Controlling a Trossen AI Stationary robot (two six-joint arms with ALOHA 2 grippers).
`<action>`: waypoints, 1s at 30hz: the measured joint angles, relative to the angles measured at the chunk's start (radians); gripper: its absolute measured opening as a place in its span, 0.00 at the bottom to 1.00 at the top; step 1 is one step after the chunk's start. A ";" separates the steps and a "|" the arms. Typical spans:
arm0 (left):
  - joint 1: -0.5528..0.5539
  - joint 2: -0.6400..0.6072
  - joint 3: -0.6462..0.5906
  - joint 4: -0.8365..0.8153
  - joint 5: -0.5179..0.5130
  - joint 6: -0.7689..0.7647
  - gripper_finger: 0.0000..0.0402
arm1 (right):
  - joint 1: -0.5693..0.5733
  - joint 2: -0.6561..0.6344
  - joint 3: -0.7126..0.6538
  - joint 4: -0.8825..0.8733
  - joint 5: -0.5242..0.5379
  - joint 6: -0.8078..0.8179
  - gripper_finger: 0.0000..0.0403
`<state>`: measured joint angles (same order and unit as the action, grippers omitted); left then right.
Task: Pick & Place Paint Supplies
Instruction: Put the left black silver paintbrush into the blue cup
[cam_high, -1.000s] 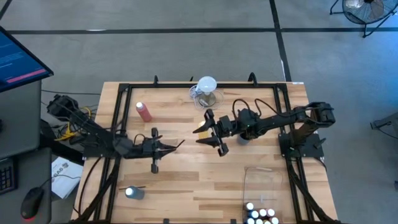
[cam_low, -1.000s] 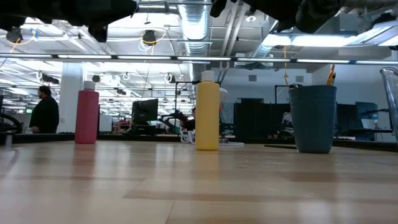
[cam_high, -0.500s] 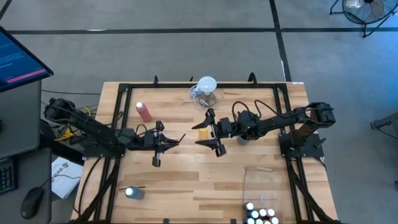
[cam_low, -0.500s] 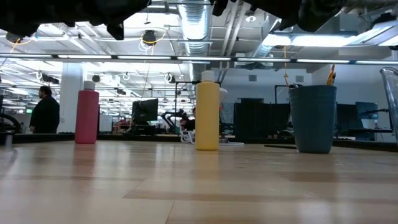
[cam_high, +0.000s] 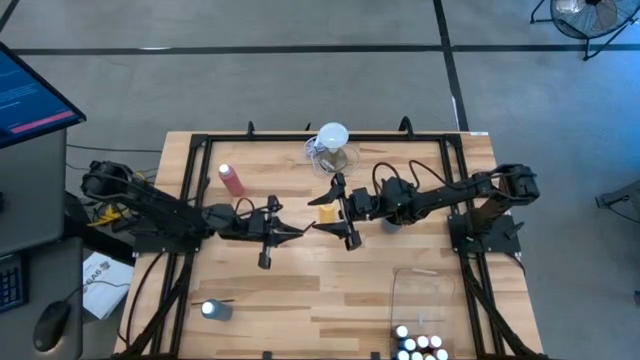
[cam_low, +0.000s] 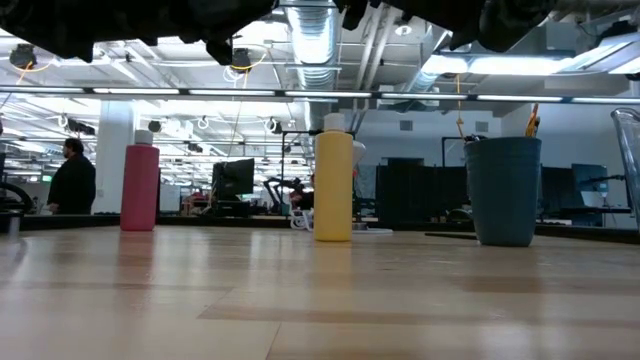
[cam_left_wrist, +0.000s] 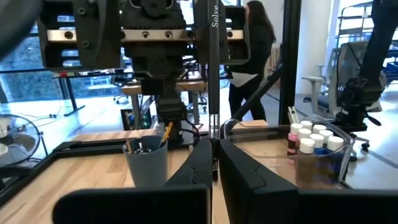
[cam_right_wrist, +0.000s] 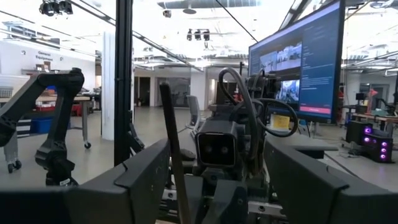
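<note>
Both arms met over the middle of the wooden table (cam_high: 300, 290), raised clear of its surface. The left gripper (cam_high: 298, 234) pointed toward the right gripper (cam_high: 322, 220), their tips close together. The left gripper's fingers (cam_left_wrist: 245, 171) were clamped together on a thin dark paintbrush (cam_left_wrist: 213, 68), which stood upright between them and rose out of view past the top of the left wrist view. The right gripper's fingers (cam_right_wrist: 134, 171) stood wide apart, one on each side of that same brush shaft (cam_right_wrist: 176, 149); whether they touched it could not be told.

The yellow squeeze bottle (cam_low: 333, 185) stood upright just beside the right gripper. The pink-red squeeze bottle (cam_high: 232, 179) stood upright near the far left corner, well apart from both grippers. A blue-grey cup (cam_low: 503, 190) holding brushes stood under the right arm. A clear bin (cam_high: 422, 300) at the near right corner held the small white-capped paint bottles (cam_high: 418, 346). A lamp with a white round top (cam_high: 331, 146) stood at the far edge. Another small grey container (cam_high: 214, 310) sat near the near left corner.

A person (cam_low: 72, 177) stood in the room beyond the table.
</note>
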<state>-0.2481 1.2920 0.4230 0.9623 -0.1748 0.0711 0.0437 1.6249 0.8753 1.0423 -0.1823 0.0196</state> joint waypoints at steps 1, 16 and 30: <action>0.000 0.001 0.001 0.002 0.000 0.000 0.00 | 0.000 0.000 0.000 -0.002 0.000 -0.001 0.63; 0.023 0.000 0.001 0.014 0.002 -0.006 0.00 | 0.001 0.000 0.000 0.005 -0.001 -0.006 0.50; 0.060 -0.001 0.001 0.013 0.025 -0.039 0.00 | 0.034 0.000 0.000 0.007 0.000 -0.082 0.29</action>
<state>-0.1883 1.2915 0.4236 0.9749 -0.1494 0.0318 0.0775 1.6249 0.8753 1.0489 -0.1825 -0.0628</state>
